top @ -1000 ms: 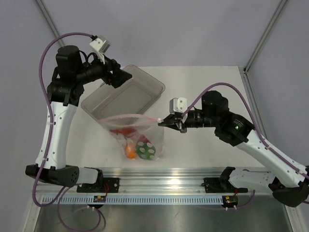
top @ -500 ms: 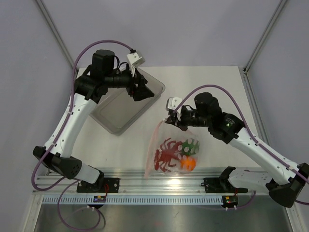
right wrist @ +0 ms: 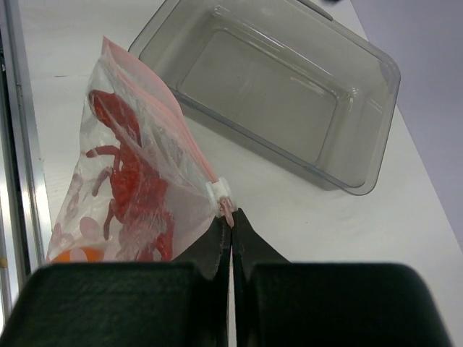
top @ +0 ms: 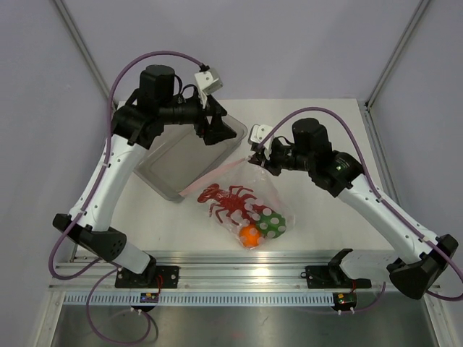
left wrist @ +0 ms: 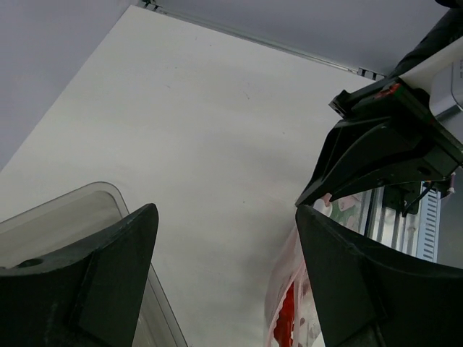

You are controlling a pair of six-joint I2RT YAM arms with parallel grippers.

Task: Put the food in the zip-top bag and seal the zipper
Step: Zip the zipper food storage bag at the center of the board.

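Quick change here: the zip-top bag (top: 242, 189) has swung round in the last second. It was hanging loose from its right corner, then flopped over to the right, and now we see it laid out on the bench (top: 325, 217) just in front of the tray (top: 155, 181). The zipper (top: 217, 176) runs as a slanted line up to the right claw (top: 256, 159). That claw stays pinched tight on the bag's corner, right under the white slider tab (right wrist: 219, 189). The left claw (top: 217, 134) has crossed over the tray towards the bag; its jaws stand wide and it holds nothing. We count all three foods inside: lobster (top: 230, 204), orange fruit (top: 249, 235), green pepper (top: 273, 223). So we judge loading done and only sealing left. We can't tell if the mouth is pressed shut yet; the left claw looks set to pin the end by the right claw
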